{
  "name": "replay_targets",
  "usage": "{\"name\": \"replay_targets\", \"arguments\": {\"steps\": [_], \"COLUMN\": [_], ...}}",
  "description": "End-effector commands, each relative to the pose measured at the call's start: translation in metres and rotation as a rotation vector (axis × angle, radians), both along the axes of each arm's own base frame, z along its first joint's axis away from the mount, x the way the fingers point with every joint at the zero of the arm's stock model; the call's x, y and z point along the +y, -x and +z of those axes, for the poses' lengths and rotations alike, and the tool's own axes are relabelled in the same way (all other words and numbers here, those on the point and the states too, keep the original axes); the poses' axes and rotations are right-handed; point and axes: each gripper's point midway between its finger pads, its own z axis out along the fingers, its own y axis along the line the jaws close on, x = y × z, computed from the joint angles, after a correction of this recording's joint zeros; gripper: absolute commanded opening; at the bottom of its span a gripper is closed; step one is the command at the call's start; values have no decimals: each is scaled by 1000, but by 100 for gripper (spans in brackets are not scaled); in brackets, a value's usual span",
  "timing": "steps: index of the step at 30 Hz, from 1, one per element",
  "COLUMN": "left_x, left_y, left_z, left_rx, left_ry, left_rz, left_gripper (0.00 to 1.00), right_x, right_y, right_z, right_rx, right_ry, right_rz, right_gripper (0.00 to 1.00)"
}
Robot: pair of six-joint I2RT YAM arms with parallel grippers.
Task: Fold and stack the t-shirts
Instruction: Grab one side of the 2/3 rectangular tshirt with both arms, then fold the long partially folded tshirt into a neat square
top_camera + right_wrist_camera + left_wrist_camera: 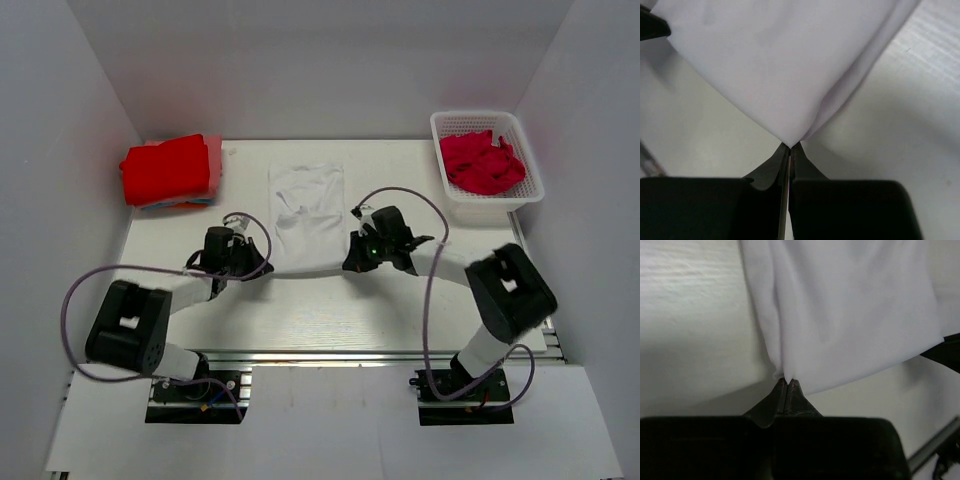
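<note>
Pinching only the near corners of the limp white cotton t-shirt (pixel 308 210) lying centred on the worktop (pixel 300 315) near its far edge, the clamped left fingers (pixel 774 401) and right fingers (pixel 803 164) may lose the cloth if one arm outpaces the other.

Bright, diffuse light fills the overhead view, with faint shadows on the worktop (pixel 330 310). Both wrist views are greyer and soft-focused, shaded toward their lower edges.
</note>
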Motion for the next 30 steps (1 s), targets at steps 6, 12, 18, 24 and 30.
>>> {"name": "replay_targets", "arguments": {"steps": [6,12,18,24,30], "left_x": [-24,-29,-31,-34,-33], "left_y": [66,68,39,4,-40], "left_z": [107,159,190,199,192], "left_rx": [-238,-394,-465,-455,-421], "left_ry": [149,197,224,238,201], "left_rz": [-261,-283,-215,-144,-78], "left_gripper": [0,0,0,0,0], "right_x": [-20,-31,-38,-46,-52], "right_y": [83,66,39,12,-16], "right_z": [91,140,167,166,168], "right_rx": [-165,-341,-438,-440,-457], "right_ry": [-61,-88,-77,-23,18], "right_rz": [260,150,34,-87,-184], "right_gripper": [0,0,0,0,0]}}
